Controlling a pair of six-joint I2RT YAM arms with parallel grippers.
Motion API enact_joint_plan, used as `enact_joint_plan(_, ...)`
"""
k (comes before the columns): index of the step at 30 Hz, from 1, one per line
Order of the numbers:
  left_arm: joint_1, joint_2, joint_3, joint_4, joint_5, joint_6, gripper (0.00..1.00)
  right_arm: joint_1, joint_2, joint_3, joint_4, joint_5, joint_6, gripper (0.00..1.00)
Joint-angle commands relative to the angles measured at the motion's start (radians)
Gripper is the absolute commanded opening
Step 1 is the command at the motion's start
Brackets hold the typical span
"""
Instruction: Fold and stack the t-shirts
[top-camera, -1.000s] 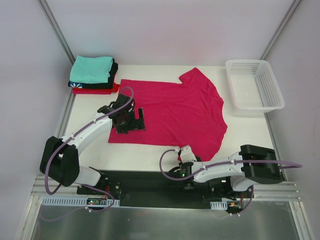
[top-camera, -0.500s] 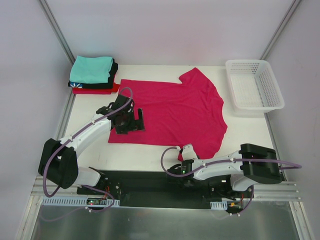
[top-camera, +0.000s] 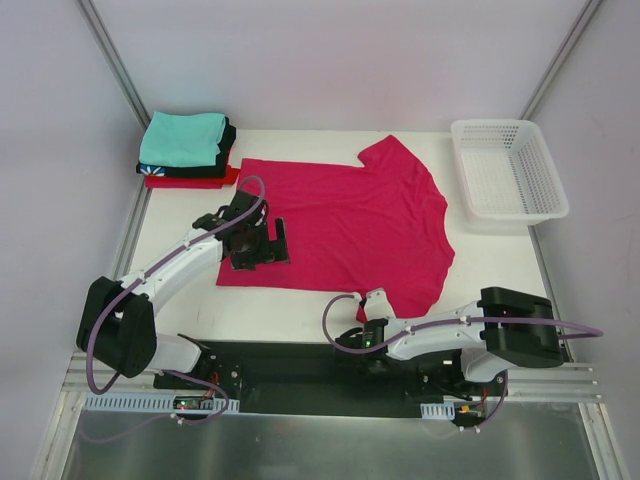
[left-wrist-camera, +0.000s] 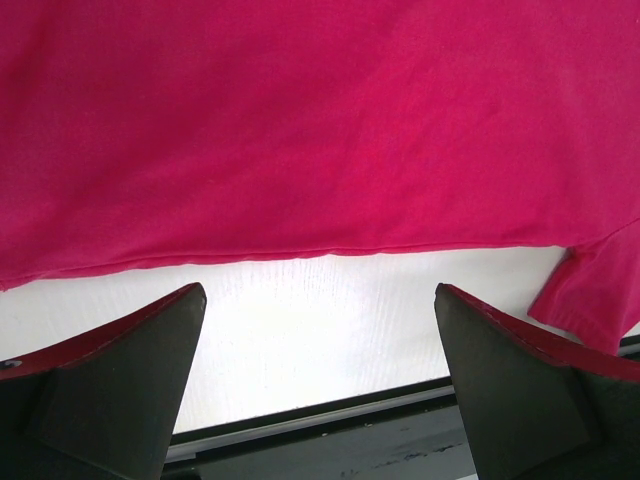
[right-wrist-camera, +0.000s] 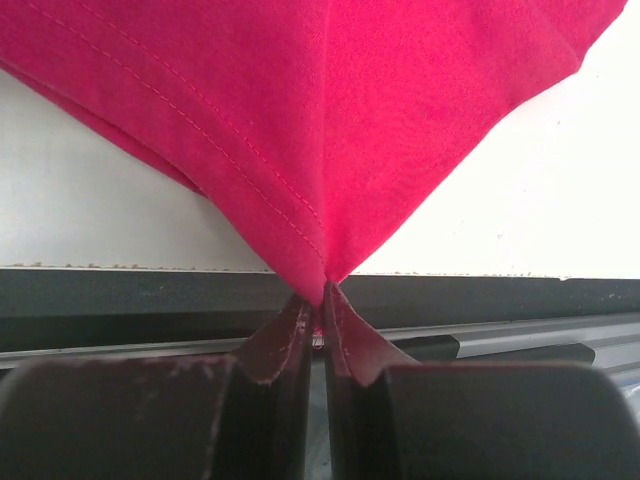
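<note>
This is a robotics lab, set up as a closed test cell. A white table (top-camera: 500, 270) sits boxed in by plain pale walls (top-camera: 330, 60) held by bare aluminium posts (top-camera: 117, 60). Two small white-and-black robot arms, the left arm (top-camera: 175, 262) and the right arm (top-camera: 440, 335), are bolted to a black base plate (top-camera: 290, 365) at the near edge. Purple cables (top-camera: 330, 325) loop loose along them, and a slotted metal rail (top-camera: 130, 402) in front carries exposed wiring. The only household things look like staged props: a pink t-shirt (top-camera: 350, 220) spread flat, a stack of folded t-shirts (top-camera: 185, 150) and a white plastic basket (top-camera: 495, 124).
</note>
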Motion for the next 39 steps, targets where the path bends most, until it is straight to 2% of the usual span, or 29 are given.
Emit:
enact_joint_plan(1, -0.012, -0.021, 0.000, -0.011, -0.005, -0.009, 0.99, -0.004, -0.021, -0.006, -0.020, -0.011, 0.011, 0.02)
enact_joint_plan(8, -0.013, -0.018, -0.017, -0.011, -0.017, -0.023, 0.99, 0.001, -0.041, 0.034, -0.076, -0.004, 0.008, 0.01)
enact_joint_plan(18, -0.012, -0.059, -0.092, -0.013, -0.091, -0.071, 0.99, -0.058, -0.197, 0.031, -0.190, 0.055, -0.012, 0.01)
enact_joint_plan(22, -0.007, -0.160, -0.150, -0.013, -0.204, -0.161, 0.99, -0.108, -0.311, -0.004, -0.199, 0.055, -0.047, 0.01)
enact_joint_plan(24, 0.020, -0.194, -0.180, -0.009, -0.236, -0.181, 0.99, -0.125, -0.346, -0.009, -0.214, 0.059, -0.063, 0.01)
enact_joint_plan(28, 0.111, -0.244, -0.206, 0.043, -0.187, -0.140, 0.99, -0.148, -0.408, -0.012, -0.237, 0.062, -0.090, 0.01)
enact_joint_plan(31, 0.186, -0.292, -0.238, 0.078, -0.172, -0.169, 0.95, -0.167, -0.432, -0.015, -0.242, 0.062, -0.104, 0.01)
enact_joint_plan(39, 0.200, -0.436, -0.388, 0.110, -0.236, -0.334, 0.89, -0.202, -0.439, -0.015, -0.207, 0.043, -0.158, 0.01)
